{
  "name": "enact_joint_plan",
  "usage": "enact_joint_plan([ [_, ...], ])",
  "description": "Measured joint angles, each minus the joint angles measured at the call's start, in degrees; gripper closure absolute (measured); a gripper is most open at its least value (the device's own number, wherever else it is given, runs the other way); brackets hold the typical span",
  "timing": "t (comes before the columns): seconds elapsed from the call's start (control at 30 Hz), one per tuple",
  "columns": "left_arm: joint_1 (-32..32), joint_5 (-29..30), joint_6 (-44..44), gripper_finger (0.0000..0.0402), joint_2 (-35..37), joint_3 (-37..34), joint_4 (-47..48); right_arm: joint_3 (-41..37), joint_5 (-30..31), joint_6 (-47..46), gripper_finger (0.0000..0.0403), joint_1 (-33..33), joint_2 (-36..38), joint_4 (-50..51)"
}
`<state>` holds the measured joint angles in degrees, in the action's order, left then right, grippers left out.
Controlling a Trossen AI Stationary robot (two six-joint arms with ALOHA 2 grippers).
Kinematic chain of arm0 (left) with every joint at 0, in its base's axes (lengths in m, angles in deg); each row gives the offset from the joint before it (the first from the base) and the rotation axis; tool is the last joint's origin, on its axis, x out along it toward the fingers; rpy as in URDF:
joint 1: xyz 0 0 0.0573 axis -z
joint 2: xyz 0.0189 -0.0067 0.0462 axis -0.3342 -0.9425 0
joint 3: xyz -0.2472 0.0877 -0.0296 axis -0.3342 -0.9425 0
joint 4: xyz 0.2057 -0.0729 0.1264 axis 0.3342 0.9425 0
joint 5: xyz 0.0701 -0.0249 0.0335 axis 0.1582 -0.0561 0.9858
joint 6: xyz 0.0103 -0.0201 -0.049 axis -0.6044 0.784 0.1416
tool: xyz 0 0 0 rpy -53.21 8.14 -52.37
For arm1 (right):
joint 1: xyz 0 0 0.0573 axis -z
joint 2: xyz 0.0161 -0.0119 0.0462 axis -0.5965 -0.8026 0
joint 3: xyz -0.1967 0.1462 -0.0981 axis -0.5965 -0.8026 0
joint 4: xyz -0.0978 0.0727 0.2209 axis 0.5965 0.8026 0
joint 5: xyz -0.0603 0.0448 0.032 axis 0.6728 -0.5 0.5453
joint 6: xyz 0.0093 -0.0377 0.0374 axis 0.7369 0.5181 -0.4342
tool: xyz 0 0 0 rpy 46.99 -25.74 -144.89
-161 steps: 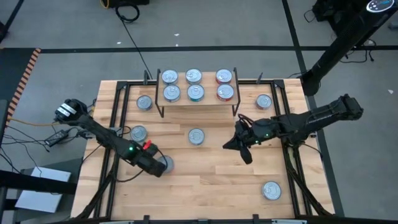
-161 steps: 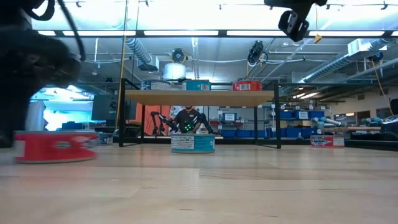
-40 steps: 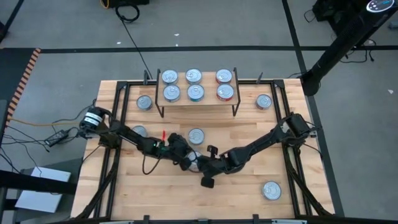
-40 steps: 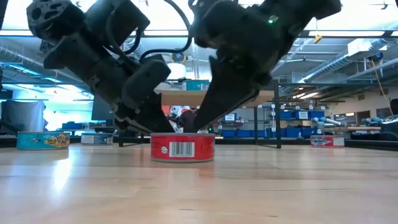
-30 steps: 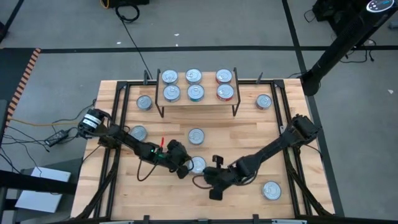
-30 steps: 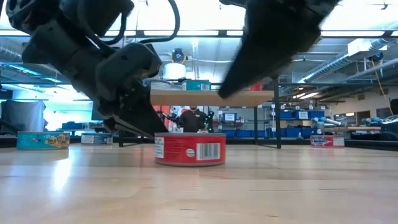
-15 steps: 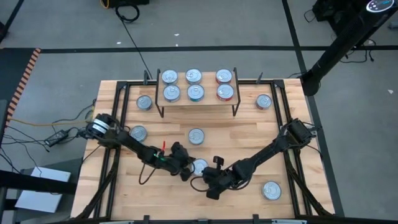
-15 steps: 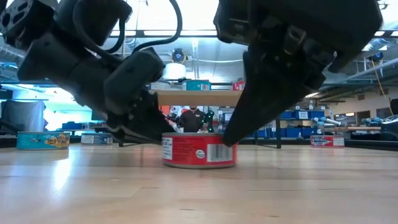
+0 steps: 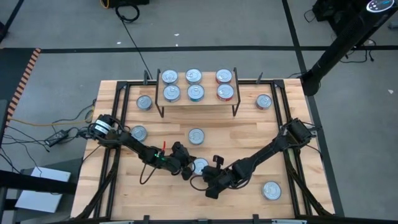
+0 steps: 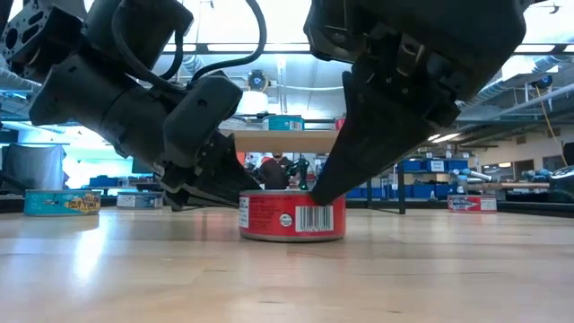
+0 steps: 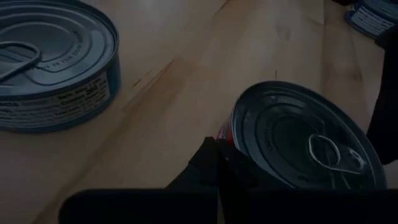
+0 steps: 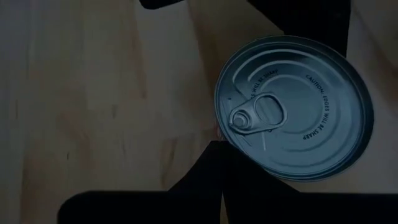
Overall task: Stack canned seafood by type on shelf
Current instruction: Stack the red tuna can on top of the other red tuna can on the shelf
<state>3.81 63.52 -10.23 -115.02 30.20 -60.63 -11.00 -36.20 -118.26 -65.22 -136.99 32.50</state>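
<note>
A red-labelled can (image 10: 291, 215) is sitting on the bench (image 9: 249, 134) just below the centre of the high view, and both arms are crowding it. The left gripper (image 9: 185, 170) is pressing in from the picture's left with its jaws clenched on nothing, the tips meeting the can's wall. The right gripper (image 9: 211, 179) is coming in from the lower right, its jaws likewise closed and empty, tips set against the can's rim in the low view. Neither one is gripping the can; they seem to be nudging it, though the exact contact is hard to make out behind the dark fingers.

The shelf (image 9: 198, 101) is standing at the upper middle of the high view, carrying six cans in two rows, the red pair (image 9: 224, 84) at its right end. Loose cans are waiting on the bench: one (image 9: 196, 136) in the middle, two at the left (image 9: 138, 133) (image 9: 144, 102), one at the upper right (image 9: 263, 101) and one at the lower right (image 9: 271, 190).

The danger here is closed jaws on a round, smooth wall: a push off-centre could send the can skidding or spinning away, or tip it onto its edge. With both arms working so near each other, the fingers could also be colliding.
</note>
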Motion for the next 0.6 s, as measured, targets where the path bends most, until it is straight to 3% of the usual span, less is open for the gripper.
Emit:
enact_joint_plan([
  [0.6, 0.07, -4.41, 0.15, 0.0401, 0.0, 0.28, -2.35, 6.49, -0.15, 0.02, 0.0392, 0.14, 1.18, 0.24],
])
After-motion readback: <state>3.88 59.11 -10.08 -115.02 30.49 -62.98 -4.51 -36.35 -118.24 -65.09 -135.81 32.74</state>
